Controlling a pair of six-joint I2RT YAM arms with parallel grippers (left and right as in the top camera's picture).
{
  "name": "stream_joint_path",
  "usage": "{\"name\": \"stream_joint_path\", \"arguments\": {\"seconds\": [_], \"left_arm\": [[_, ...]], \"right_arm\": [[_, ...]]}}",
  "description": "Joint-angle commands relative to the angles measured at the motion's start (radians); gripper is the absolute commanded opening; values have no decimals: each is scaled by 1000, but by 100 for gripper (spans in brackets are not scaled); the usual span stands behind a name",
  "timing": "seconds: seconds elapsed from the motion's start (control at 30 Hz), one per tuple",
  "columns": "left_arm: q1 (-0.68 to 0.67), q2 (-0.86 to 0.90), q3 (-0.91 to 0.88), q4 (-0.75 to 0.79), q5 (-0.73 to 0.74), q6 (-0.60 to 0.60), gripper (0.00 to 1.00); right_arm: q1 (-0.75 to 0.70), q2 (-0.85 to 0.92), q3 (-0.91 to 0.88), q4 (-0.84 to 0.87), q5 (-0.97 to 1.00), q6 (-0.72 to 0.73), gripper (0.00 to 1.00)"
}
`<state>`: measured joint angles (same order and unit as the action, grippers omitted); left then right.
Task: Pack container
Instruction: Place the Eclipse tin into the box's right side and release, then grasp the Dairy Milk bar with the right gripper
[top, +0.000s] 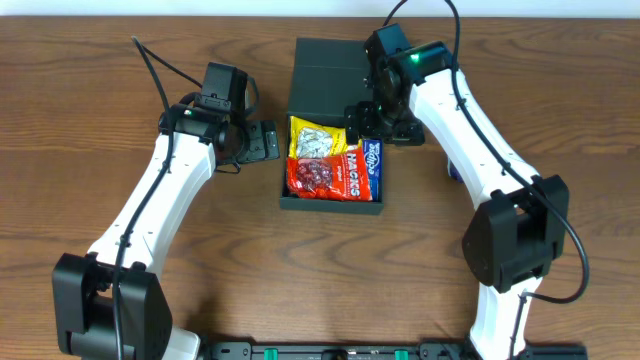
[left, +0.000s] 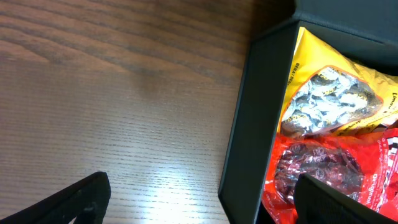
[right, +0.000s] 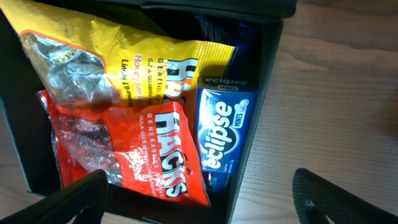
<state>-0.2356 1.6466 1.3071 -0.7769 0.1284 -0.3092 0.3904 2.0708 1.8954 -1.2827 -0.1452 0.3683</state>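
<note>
The dark green container (top: 330, 205) stands mid-table with its flip lid (top: 325, 80) open at the back. Inside lie a yellow packet (top: 316, 138), a red Hacks packet (top: 322, 177) and a blue Eclipse packet (top: 368, 160). My left gripper (top: 268, 142) is open and empty, its fingers (left: 205, 202) straddling the container's left wall (left: 249, 137). My right gripper (top: 385, 125) is open and empty, its fingers (right: 205, 199) straddling the right wall (right: 261, 93). The right wrist view shows the yellow (right: 124, 56), red (right: 143, 155) and blue (right: 224, 130) packets.
The wooden table (top: 230, 250) runs around the container. A small dark blue thing (top: 452, 170) peeks out beside the right arm, mostly hidden. The table's far edge runs just behind the lid.
</note>
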Motion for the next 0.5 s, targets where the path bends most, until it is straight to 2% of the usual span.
{"name": "stream_joint_path", "arguments": {"seconds": [0.0,0.2,0.47], "left_arm": [[7,8,10,-2,3,18,95],[7,8,10,-9,3,18,95],[7,8,10,-8,3,18,95]], "right_arm": [[-4,-2,14,-2,18,2,93],[-107,-3,14,-35,143,2,96],[-339,-2,5,-35,227,-33,96]]}}
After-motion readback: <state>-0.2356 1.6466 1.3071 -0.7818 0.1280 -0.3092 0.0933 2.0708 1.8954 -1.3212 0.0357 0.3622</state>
